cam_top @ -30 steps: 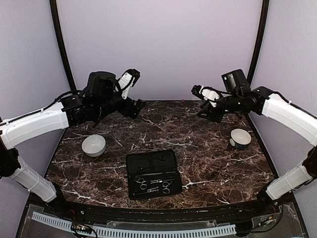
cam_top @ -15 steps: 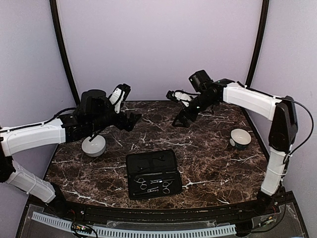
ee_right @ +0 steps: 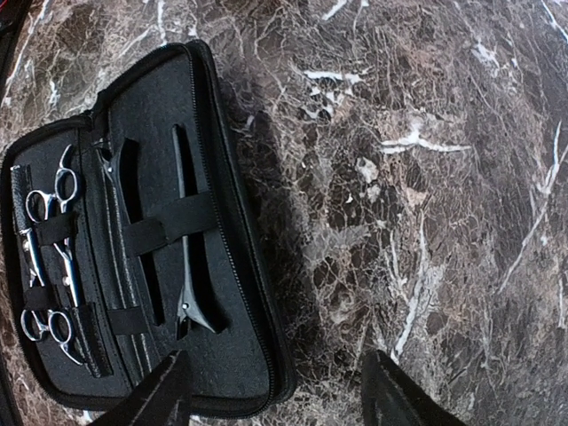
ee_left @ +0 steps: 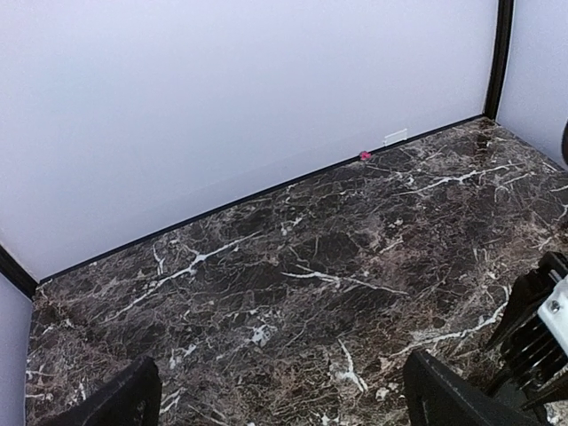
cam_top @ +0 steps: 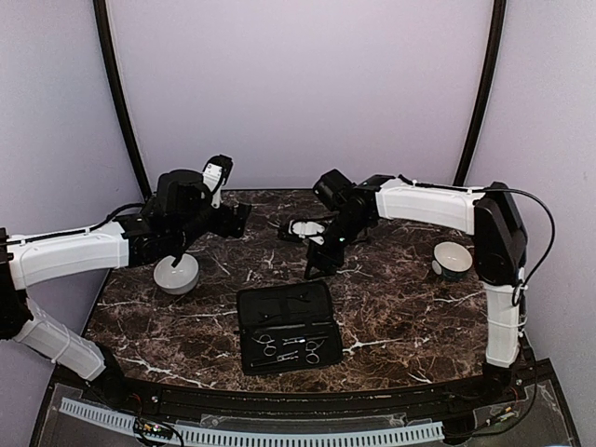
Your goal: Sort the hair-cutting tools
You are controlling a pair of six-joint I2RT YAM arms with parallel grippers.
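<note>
so the silver scissors (ee_right: 67, 266) are sitting strapped under elastic bands in one half of the black case (ee_right: 226, 311), and the slim dark clips (ee_right: 180, 177) are lying under a strap in the other half, nothing is sticking out of it. The case itself is lying flat and wide open on the marble table (ee_right: 399, 177), near the front middle. From the top camera the scissor half is facing the arm bases. Right above it the right gripper (ee_right: 275, 399) is hanging over the far edge of the case, one finger over the lining and the other over bare marble. Its jaws are standing spread apart with nothing between them, and it's not touching any tool. A white bowl (cam_top: 176, 273) is sitting off to the left of the case and another bowl (cam_top: 452, 260) off to the right, both well apart from it. The left gripper (ee_left: 284, 410) is hovering by the left-hand bowl, looking toward the back wall, its jaws gaping wide open and holding nothing
</note>
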